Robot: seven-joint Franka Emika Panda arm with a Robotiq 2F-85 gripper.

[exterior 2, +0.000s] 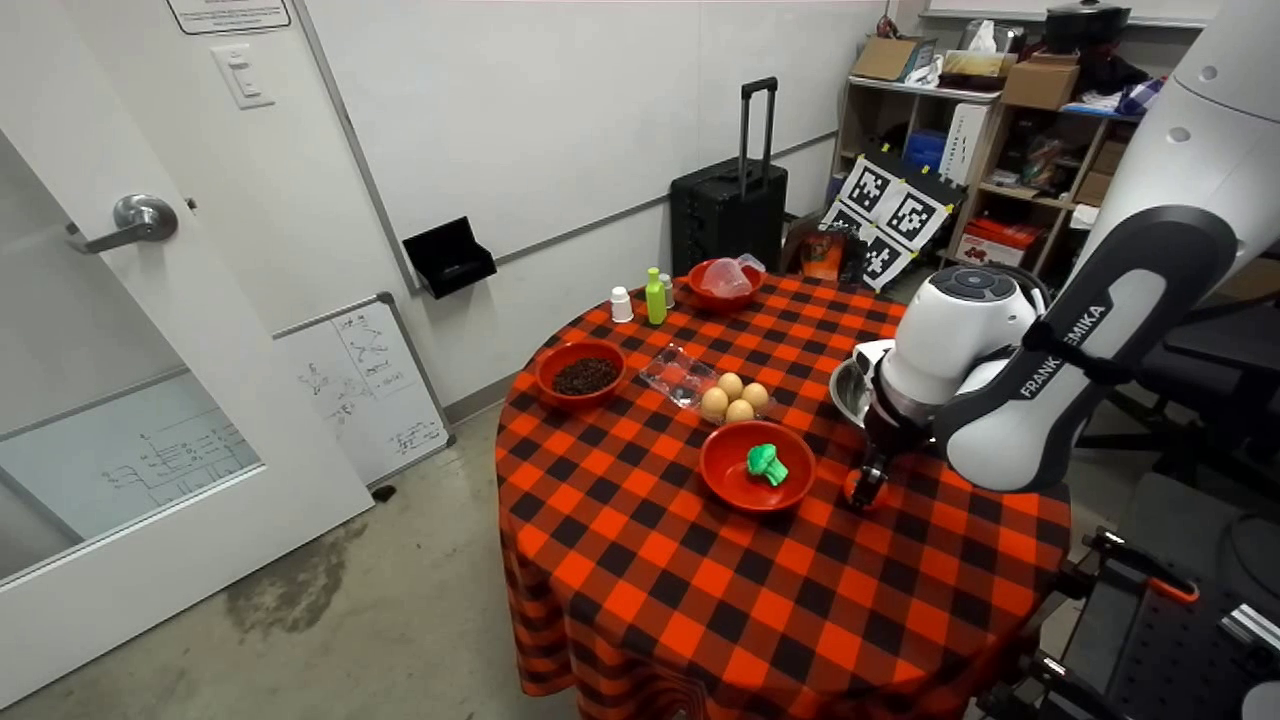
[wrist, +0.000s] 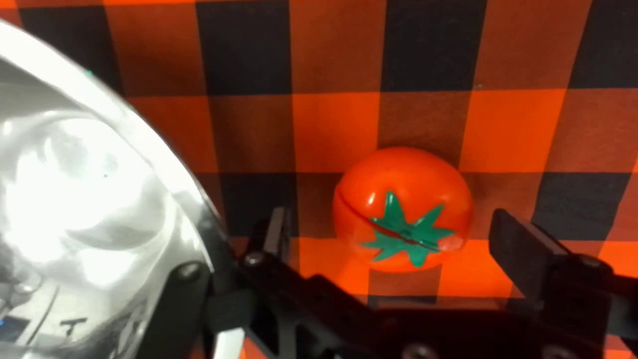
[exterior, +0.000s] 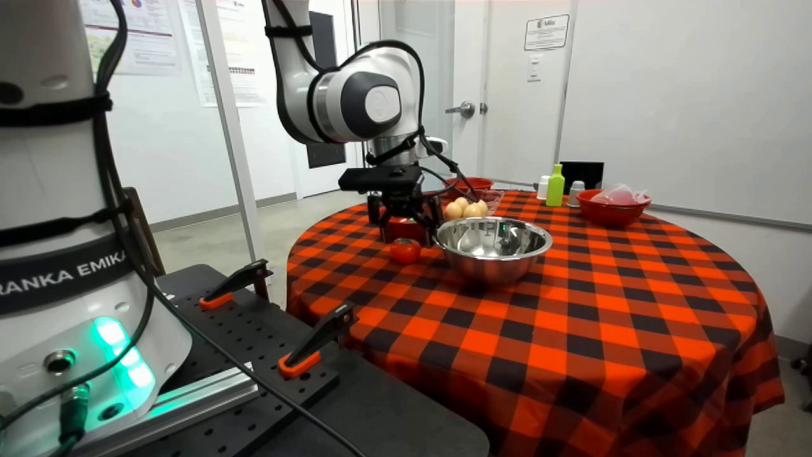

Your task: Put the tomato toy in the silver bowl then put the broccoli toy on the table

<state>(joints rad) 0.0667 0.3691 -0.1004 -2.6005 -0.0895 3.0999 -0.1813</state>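
Our gripper (wrist: 389,224), fingers spread, is flanking the tomato toy (wrist: 398,174) on the table (exterior 2: 620,560). Left to right in an exterior view, we are seeing the broccoli toy (exterior 2: 768,464) in a red bowl (exterior 2: 722,474), then the silver bowl (exterior 2: 847,392).

The Franka Emika Panda arm (exterior 2: 1025,430) is wearing a glossy white shell (exterior 2: 1150,160), with a dark grey joint cap (exterior: 355,105) circling a paler disc (exterior: 382,103) and a silver collar (exterior: 321,108) shining beside it. Black cables (exterior: 103,143) are running along the links (exterior: 298,111), and black straps (exterior: 57,116) are cinching them. White capitals (exterior: 95,271) are reading "RANKA EMIKA" on a dark band (exterior: 38,301). Below, the white base (exterior: 166,343) is glowing green around a row of lights (exterior: 124,352), with a round metal socket (exterior: 60,360) sitting nearby. The Robotiq gripper (wrist: 390,224) is showing black linkages (wrist: 294,294), pale round screw heads (wrist: 254,258) and blocky fingers (wrist: 521,254), one bearing a grey strip (wrist: 274,232).
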